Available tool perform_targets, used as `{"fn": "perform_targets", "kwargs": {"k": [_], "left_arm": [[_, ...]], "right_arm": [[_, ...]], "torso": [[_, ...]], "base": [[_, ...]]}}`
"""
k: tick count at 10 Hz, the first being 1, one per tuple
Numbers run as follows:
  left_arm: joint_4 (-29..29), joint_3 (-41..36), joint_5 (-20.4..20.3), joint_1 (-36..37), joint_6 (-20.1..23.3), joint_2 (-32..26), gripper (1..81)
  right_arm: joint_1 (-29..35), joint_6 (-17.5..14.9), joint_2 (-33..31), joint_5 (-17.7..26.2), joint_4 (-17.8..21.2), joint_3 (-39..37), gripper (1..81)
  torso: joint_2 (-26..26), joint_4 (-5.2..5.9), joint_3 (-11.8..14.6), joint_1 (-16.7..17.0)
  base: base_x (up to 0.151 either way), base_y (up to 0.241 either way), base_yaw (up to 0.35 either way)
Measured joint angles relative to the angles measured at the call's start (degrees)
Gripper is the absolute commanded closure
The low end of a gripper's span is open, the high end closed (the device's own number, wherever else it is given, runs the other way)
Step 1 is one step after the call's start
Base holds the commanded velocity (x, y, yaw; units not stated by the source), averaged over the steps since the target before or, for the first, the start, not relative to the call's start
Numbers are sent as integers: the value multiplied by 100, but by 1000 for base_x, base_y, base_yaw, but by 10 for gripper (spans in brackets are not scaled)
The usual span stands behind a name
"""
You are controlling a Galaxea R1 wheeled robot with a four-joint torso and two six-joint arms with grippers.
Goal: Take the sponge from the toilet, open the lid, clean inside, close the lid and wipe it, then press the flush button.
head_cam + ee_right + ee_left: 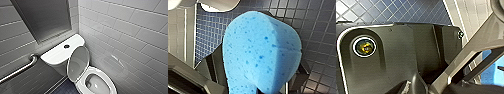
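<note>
The white toilet (110,85) stands in the corner with its lid (78,62) raised and leaning back against the tank, its greyish underside facing me. The bowl lies open below it. The dark round flush button (66,46) sits in the middle of the flat tank top (56,55). In the right wrist view the bright blue sponge (260,50) looms large over dark floor tiles, squeezed at its base by my right gripper (258,75), which is shut on it. The left wrist view looks over the robot's own dark plate at blue diamond floor tiles (386,11).
A steel grab bar (20,70) runs along the left wall beside the tank. A recessed grey niche (47,17) sits above the tank. Tiled walls close in on the left and right of the toilet. Dark blue floor (65,88) shows in front of the tank.
</note>
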State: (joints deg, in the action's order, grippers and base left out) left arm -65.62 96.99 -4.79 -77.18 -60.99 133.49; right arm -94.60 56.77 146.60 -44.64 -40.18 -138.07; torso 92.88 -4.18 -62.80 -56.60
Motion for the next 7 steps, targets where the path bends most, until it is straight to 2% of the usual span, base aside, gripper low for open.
{"fn": "perform_targets", "kwargs": {"k": [2,4,5,6,7], "left_arm": [[-72,747,-416,-138,-20,290,10],[-124,1392,-769,-250,-37,577,10],[-171,1604,-923,-324,-37,769,10],[-201,1759,-1036,-388,-39,933,10],[-218,1877,-1095,-457,-39,1053,10]], "right_arm": [[-83,549,130,-6,9,-189,811],[-258,519,323,104,215,-429,811],[-400,128,408,158,777,-514,811],[-488,-366,458,176,1202,-517,811],[-586,-711,491,173,1613,-471,811]], "torso": [[2,0,0,0],[2,0,2,0],[5,0,2,0],[5,0,2,0],[5,0,2,0]], "base": [[0,0,0],[0,0,0],[0,0,0],[0,0,0],[0,0,0]]}}
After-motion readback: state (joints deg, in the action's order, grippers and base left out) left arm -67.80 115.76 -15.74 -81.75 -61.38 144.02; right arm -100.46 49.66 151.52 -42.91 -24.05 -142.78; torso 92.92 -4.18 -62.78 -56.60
